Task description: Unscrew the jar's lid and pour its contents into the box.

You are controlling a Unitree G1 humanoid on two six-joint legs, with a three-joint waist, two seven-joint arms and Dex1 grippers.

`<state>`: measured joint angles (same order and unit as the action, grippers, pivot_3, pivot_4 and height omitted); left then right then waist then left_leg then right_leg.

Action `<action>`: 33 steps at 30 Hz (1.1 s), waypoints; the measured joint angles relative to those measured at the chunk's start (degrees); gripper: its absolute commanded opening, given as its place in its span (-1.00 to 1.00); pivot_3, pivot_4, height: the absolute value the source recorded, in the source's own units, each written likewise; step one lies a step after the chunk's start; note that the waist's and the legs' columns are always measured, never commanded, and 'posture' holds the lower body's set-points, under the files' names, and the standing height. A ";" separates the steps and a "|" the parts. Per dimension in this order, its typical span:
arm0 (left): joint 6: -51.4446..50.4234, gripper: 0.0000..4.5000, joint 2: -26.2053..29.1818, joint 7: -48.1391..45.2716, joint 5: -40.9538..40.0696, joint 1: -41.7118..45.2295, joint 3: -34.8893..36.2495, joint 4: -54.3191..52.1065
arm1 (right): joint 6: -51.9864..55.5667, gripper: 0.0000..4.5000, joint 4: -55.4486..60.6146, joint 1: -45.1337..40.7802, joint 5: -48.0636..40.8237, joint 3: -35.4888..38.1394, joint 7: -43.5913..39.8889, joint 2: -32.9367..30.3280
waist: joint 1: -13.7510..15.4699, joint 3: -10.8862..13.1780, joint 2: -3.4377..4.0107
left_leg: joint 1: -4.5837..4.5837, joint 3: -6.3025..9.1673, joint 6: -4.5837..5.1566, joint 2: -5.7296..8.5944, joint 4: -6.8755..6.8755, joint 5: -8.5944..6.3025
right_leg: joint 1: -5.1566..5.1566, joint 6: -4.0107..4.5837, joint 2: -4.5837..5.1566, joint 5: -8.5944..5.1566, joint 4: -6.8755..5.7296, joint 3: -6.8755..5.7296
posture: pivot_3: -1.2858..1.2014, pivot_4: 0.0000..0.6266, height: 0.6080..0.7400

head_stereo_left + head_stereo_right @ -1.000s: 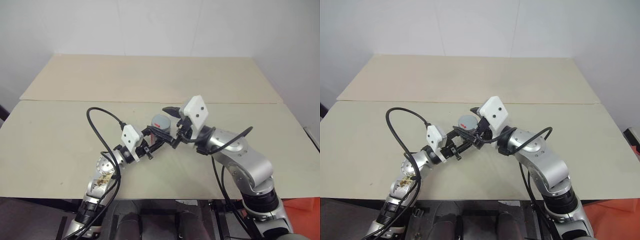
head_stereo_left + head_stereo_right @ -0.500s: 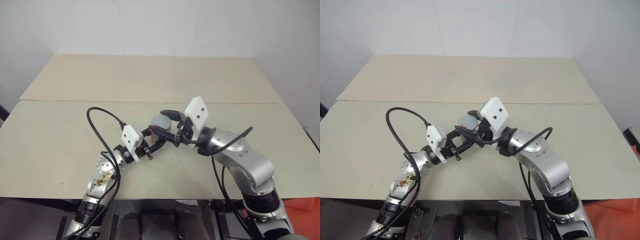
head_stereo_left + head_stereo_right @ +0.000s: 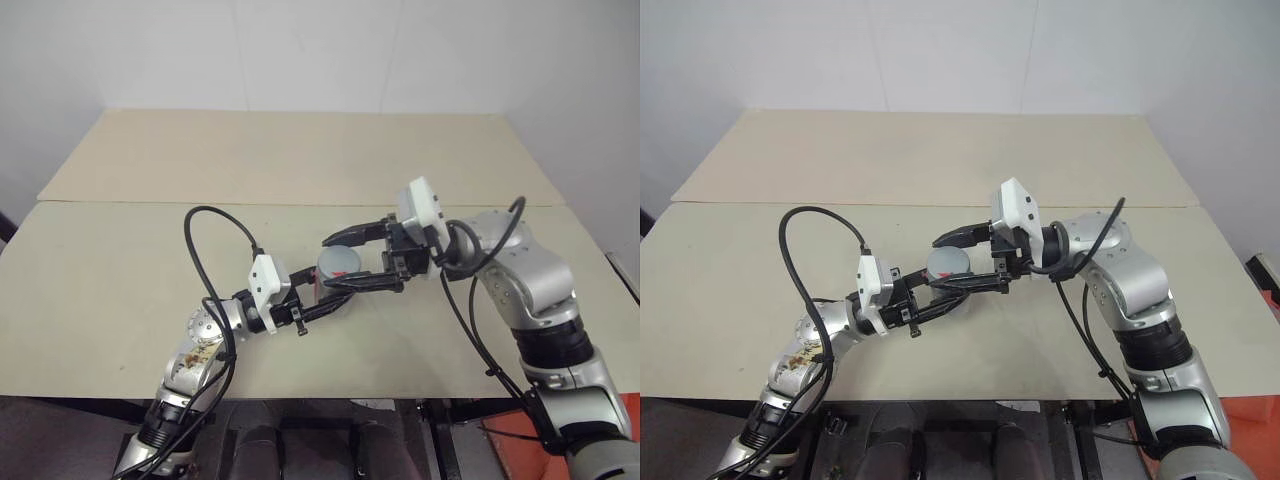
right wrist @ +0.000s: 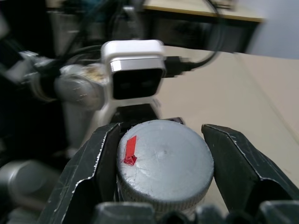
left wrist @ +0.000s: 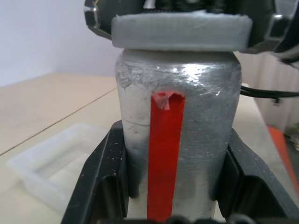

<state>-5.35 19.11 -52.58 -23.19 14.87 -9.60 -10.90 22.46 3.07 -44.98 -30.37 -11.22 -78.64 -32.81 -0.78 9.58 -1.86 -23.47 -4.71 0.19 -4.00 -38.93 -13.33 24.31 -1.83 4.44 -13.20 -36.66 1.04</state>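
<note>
Silver-grey jar (image 5: 177, 140) stands upright, clamped in left pincer (image 3: 322, 305) above the bench (image 3: 120, 260). Right pincer (image 4: 159, 186) is closed on lid (image 4: 163, 163) atop the jar, so the twist runs about the jar's vertical axis.

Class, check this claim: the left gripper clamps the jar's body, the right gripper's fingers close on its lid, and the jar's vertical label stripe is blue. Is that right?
Not quite: the stripe is red, not blue, as the left wrist view shows. The rest stands: the left gripper clamps the jar by its body, and the right gripper has its fingers closed on the lid.
</note>
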 measured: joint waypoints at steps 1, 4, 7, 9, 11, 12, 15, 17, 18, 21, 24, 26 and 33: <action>-0.02 -0.13 0.06 -0.33 -0.11 0.11 -0.07 -0.21 | -2.68 0.23 -3.90 -2.26 0.39 -0.76 -4.24 0.51 | -0.03 0.00 0.01 | 0.00 -0.01 0.00 0.00 0.00 0.00 | 0.00 0.00 0.00 0.00 -0.01 0.00 | 0.03 -0.52 1.00; -0.51 -0.13 -0.04 -0.37 -0.16 0.59 -0.19 -0.36 | -7.59 0.23 -11.18 -6.80 -0.14 -3.39 -10.12 0.70 | 0.00 0.01 0.01 | 0.01 0.00 0.00 -0.01 0.01 0.00 | 0.01 0.00 -0.01 0.00 -0.02 -0.01 | 0.03 -0.52 1.00; -0.96 -0.13 0.14 -0.43 -0.08 0.58 -0.24 -0.36 | -14.31 0.23 -16.95 -10.49 -4.53 -10.69 -10.50 -1.82 | -0.02 0.03 0.03 | -0.02 -0.02 0.00 0.00 0.02 0.00 | 0.03 0.00 0.02 0.00 -0.01 -0.01 | 0.03 -0.52 1.00; -0.95 -0.13 0.29 -0.61 0.48 0.58 -0.34 -0.36 | -18.57 0.23 -19.31 -12.19 -7.27 -14.94 -10.57 -3.39 | 0.08 0.04 0.03 | -0.01 -0.02 0.00 0.00 0.02 0.00 | 0.02 0.01 0.02 0.00 0.00 -0.01 | 0.03 -0.52 1.00; -0.96 -0.13 0.38 -0.65 0.79 0.58 -0.46 -0.35 | -21.92 0.23 -21.20 -13.87 -9.62 -18.63 -10.64 -4.71 | 0.10 0.05 0.03 | -0.03 -0.03 0.00 0.00 0.02 0.00 | 0.03 0.01 0.03 0.00 0.01 -0.01 | 0.03 -0.52 1.00; -0.98 -0.13 0.37 -0.57 0.86 0.58 -0.46 -0.35 | -22.95 0.23 -22.04 -14.52 -10.47 -19.89 -10.67 -5.01 | 0.07 0.05 0.03 | -0.03 -0.03 0.00 -0.01 0.02 0.00 | 0.04 0.01 0.03 0.00 0.00 0.00 | 0.03 -0.52 1.00; -1.02 -0.13 0.26 -0.26 1.08 0.58 -0.51 -0.35 | -25.19 0.23 -24.14 -15.15 -12.32 -21.59 -10.85 -5.12 | 0.08 0.05 0.03 | -0.02 -0.03 0.00 -0.02 0.02 0.00 | 0.04 0.02 0.02 0.01 -0.02 -0.01 | 0.03 -0.52 1.00; -1.02 -0.13 -0.13 0.42 1.09 0.57 -0.38 -0.34 | -25.08 0.55 -25.39 -15.12 -12.19 -20.62 -11.05 -4.14 | 0.10 0.05 0.03 | -0.02 -0.03 0.00 -0.02 0.01 0.00 | 0.04 0.02 0.02 0.01 -0.02 -0.01 | 0.03 -0.52 1.00; -1.01 -0.13 -0.46 0.73 1.05 0.57 -0.20 -0.31 | -24.72 0.63 -25.94 -15.12 -11.37 -19.62 -11.10 -3.49 | 0.11 0.05 0.03 | -0.03 -0.03 0.00 -0.02 0.01 0.00 | 0.04 0.03 0.02 0.01 -0.03 0.00 | 0.03 -0.52 1.00; -0.86 -0.13 -1.63 0.82 0.94 0.58 -0.37 -0.33 | -22.62 0.98 -26.45 -14.56 -9.05 -17.12 -11.01 -3.38 | 0.19 0.05 0.03 | -0.04 -0.03 0.00 -0.02 0.02 0.00 | 0.05 0.03 0.02 0.01 -0.01 -0.01 | 0.03 -0.52 1.00; -0.05 -0.13 -2.18 0.98 0.95 0.61 -0.50 -0.35 | -18.90 0.98 -22.13 -11.12 -8.55 -11.59 -9.51 -4.57 | 0.61 0.05 0.03 | -0.10 -0.02 0.00 -0.01 0.01 0.00 | 0.08 0.03 0.04 0.01 0.00 -0.02 | 0.03 -0.52 1.00; 0.87 -0.13 -2.45 1.49 1.26 0.50 -0.34 -0.24 | -16.40 0.98 -16.90 -7.58 -8.57 -7.52 -6.41 -6.63 | 0.93 0.05 0.03 | -0.15 -0.02 0.00 -0.01 0.01 0.00 | 0.09 0.03 0.05 0.01 0.02 -0.04 | 0.03 -0.52 1.00; 4.55 -0.13 -5.61 7.37 5.29 0.16 0.75 2.62 | -3.91 0.98 14.17 9.19 -9.17 8.43 18.19 -11.29 | 1.47 0.05 0.03 | -0.20 0.00 -0.01 -0.01 0.02 0.00 | 0.13 0.02 0.05 0.01 0.02 -0.06 | 0.03 -0.52 1.00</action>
<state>-0.80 13.49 -45.21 -17.90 15.03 -8.85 -8.29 18.54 17.24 -35.79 -39.54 -2.79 -60.45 -44.10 0.69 9.63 -1.83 -23.67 -4.71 0.18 -4.01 -38.90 -13.33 24.44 -1.80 4.49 -13.19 -36.64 0.97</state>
